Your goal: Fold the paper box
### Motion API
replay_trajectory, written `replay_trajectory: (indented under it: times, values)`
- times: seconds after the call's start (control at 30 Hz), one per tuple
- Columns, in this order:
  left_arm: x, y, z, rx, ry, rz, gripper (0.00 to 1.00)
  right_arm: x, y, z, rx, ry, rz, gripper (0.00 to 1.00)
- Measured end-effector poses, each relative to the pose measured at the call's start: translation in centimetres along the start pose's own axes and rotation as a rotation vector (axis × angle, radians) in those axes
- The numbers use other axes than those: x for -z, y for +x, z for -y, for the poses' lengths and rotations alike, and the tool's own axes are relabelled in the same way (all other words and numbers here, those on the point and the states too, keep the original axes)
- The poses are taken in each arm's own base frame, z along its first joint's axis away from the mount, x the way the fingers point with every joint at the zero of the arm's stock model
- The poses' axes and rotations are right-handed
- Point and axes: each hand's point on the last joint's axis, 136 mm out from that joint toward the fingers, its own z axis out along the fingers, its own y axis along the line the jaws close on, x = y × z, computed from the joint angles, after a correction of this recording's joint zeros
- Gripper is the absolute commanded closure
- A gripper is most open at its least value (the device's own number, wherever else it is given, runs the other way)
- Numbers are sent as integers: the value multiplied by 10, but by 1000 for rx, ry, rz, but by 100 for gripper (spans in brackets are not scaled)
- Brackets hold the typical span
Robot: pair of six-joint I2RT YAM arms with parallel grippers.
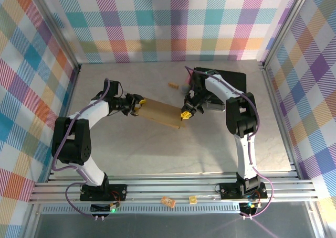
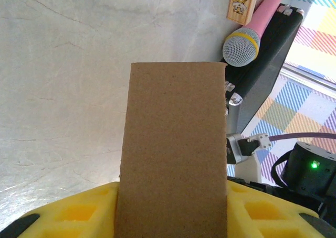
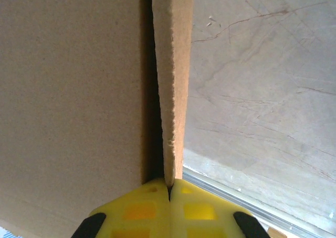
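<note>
Black case (image 1: 233, 79) at far rt, pink mic (image 2: 242, 45) beside it, wood block (image 1: 172, 84) nearby, grey tabletop (image 1: 131, 154).

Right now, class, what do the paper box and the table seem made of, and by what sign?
Paper box: matte brown cardboard, probably corrugated; its cut edge looks thick and fibrous. Table: pale, grey-veined, slightly shiny, like marble or a marble-print laminate; which, I cannot tell.
</note>
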Motion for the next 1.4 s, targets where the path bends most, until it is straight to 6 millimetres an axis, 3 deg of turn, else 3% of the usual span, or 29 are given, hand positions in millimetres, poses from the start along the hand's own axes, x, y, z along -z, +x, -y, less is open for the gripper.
replay_trajectory:
  times: [0.33,0.5,0.7,0.87,0.97,1.07,1.23,1.4]
  values:
    - [2,-3,-4,40,-8,27,63,11,-10,3,-14,12,42,59]
    - [8,0,-5,79,-21,47,63,25,-18,-3,18,28,115,54]
    - [16,5,-14,145,-55,79,64,75,-9,-24,164,45,361,50]
    - [24,11,-23,272,-85,96,67,123,21,-45,330,-31,628,48]
    - [25,17,-37,364,-141,94,69,137,34,-53,438,-100,754,47]
    - [28,23,-46,439,-187,89,73,136,39,-51,559,-144,845,47]
    - [31,27,-53,546,-219,89,74,114,43,-34,767,-141,916,47]
    - [34,30,-58,621,-237,86,78,95,63,-22,993,-111,926,46]
